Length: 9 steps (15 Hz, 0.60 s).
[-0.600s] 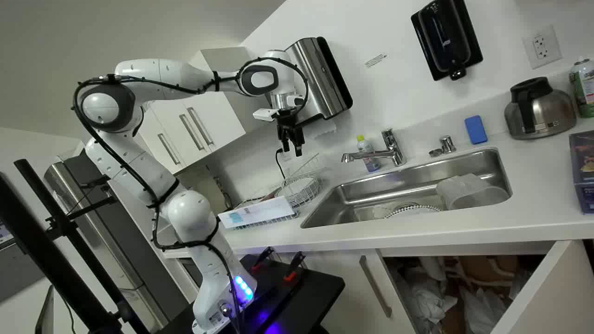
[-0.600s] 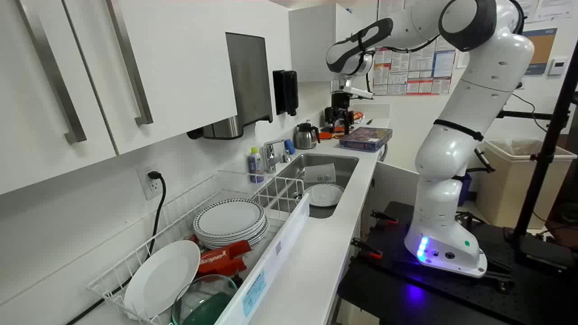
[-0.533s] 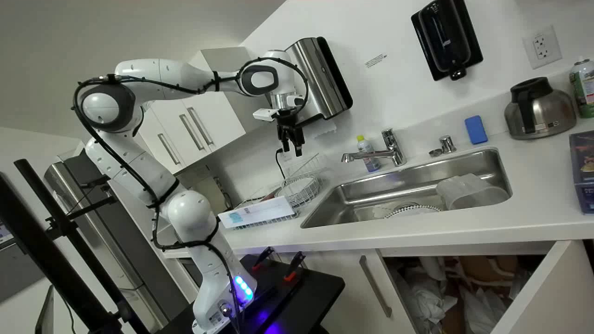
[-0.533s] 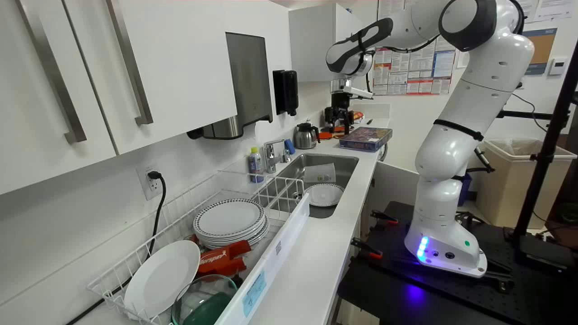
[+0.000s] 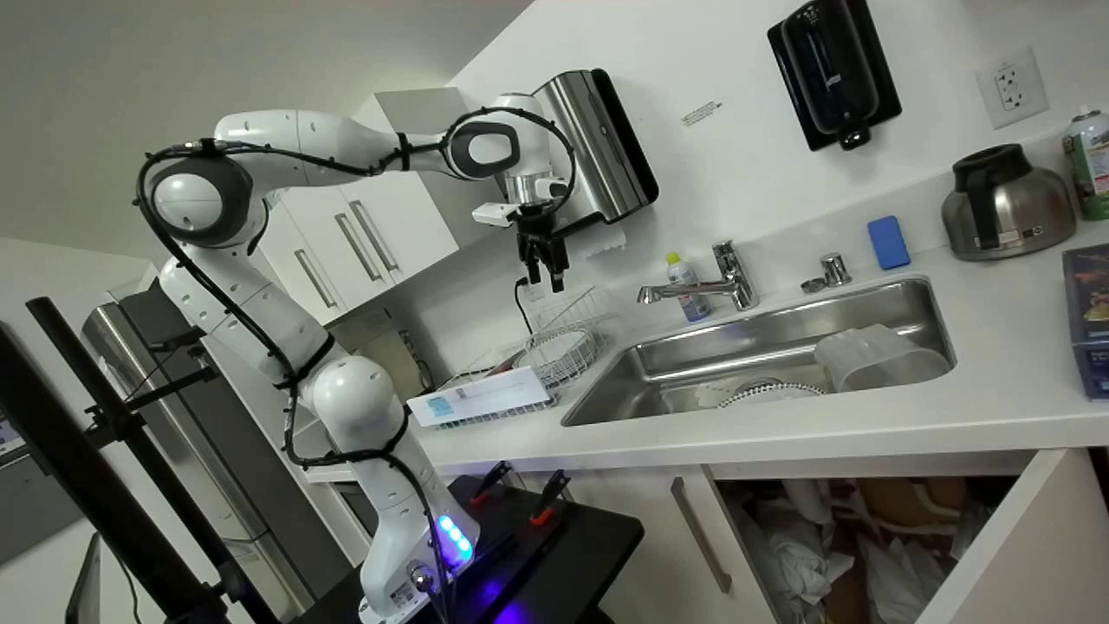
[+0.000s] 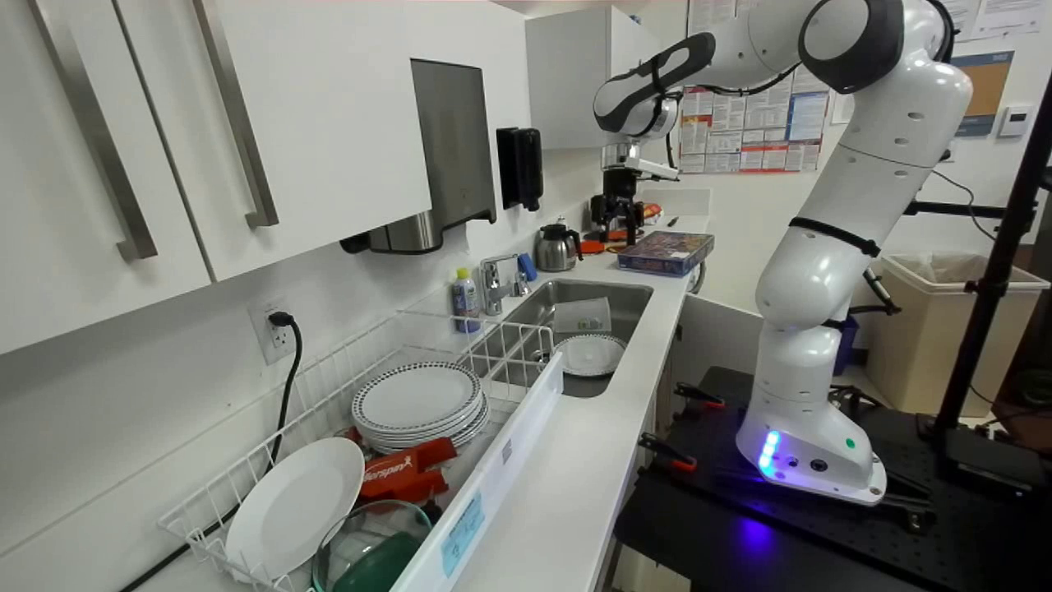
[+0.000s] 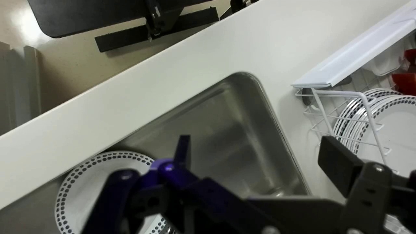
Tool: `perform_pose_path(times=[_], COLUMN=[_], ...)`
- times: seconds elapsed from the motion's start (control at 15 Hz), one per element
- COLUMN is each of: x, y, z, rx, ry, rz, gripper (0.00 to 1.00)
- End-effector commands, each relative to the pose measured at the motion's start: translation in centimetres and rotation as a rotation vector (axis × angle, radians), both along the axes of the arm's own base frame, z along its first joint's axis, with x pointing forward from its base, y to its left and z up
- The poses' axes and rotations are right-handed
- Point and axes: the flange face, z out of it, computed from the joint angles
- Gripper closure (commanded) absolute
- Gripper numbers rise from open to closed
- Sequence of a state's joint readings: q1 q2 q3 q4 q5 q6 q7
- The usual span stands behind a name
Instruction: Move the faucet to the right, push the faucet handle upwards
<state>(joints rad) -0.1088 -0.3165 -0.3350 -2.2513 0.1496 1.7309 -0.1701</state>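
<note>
The chrome faucet (image 5: 739, 284) stands behind the sink's rear rim in an exterior view. Its low spout (image 5: 684, 291) points to the left there. Its handle (image 5: 724, 253) sits on top of the body. The faucet (image 6: 493, 288) also shows, small, in an exterior view. It cannot be made out in the wrist view. My gripper (image 5: 545, 279) hangs fingers down in the air, left of the spout and apart from it in that view. The gripper (image 6: 619, 233) shows in an exterior view too. In the wrist view my gripper (image 7: 260, 155) is wide open with nothing between its fingers.
The steel sink (image 5: 940, 312) holds a plate and a clear container. A yellow-capped bottle (image 5: 682, 276) stands behind the spout. A smaller chrome fitting (image 5: 835, 269) and blue sponge (image 5: 888, 242) sit right of the faucet. A wire dish rack (image 6: 526, 337) holds plates. A paper towel dispenser (image 5: 598, 143) hangs behind the gripper.
</note>
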Motion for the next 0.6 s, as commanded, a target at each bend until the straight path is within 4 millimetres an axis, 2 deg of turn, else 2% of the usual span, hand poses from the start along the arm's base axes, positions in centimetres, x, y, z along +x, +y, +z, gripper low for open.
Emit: perform_pose_path(times=[0.0, 0.33, 0.53], x=[0.0, 2.3, 5.1], y=[0.0, 2.6, 4.1], z=[0.0, -0.6, -0.9], rx=[0.000, -0.020, -0.048], ry=[0.001, -0.075, -0.217], rz=[0.000, -0.066, -0.149], gripper=[0.00, 0.00, 0.00])
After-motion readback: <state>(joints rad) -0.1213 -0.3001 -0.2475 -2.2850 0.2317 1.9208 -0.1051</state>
